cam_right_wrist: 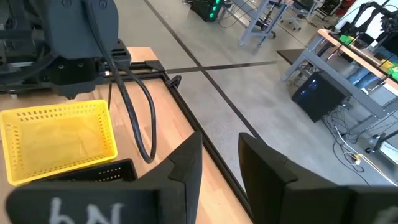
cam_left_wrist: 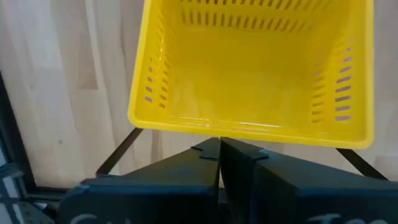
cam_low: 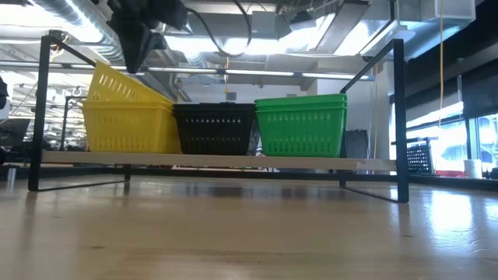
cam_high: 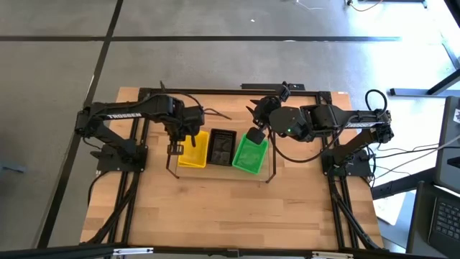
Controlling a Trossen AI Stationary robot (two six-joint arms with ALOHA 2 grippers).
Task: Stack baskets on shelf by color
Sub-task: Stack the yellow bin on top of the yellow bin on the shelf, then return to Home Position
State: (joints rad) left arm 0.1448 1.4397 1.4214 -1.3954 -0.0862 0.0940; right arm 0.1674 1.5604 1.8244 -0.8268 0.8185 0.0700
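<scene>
The wooden shelf (cam_low: 373, 163) carries three stacks of baskets in a row: yellow (cam_high: 195, 150) on the left, black (cam_high: 221, 147) in the middle and green (cam_high: 250, 155) on the right. The top yellow basket (cam_low: 124, 87) sits tilted in its stack, with its left end raised. My left gripper (cam_high: 175, 148) is shut at that raised end. My right gripper (cam_high: 255, 134) hovers open over the far end of the green stack and holds nothing. My left gripper (cam_left_wrist: 221, 144) comes from above, pointing down, with its shut fingertips just above the rim (cam_left_wrist: 221, 127) at the left end of the top yellow basket. The fingers close along the rim, not across it, and nothing shows between them. The basket rests tilted in the yellow stack.
Black wire frames (cam_low: 401, 117) stand at both short ends of the shelf. Bare wooden tabletop (cam_high: 230, 208) stretches on the near side of the shelf. The arm bases stand at the table's left (cam_high: 115, 155) and right (cam_high: 348, 162) edges.
</scene>
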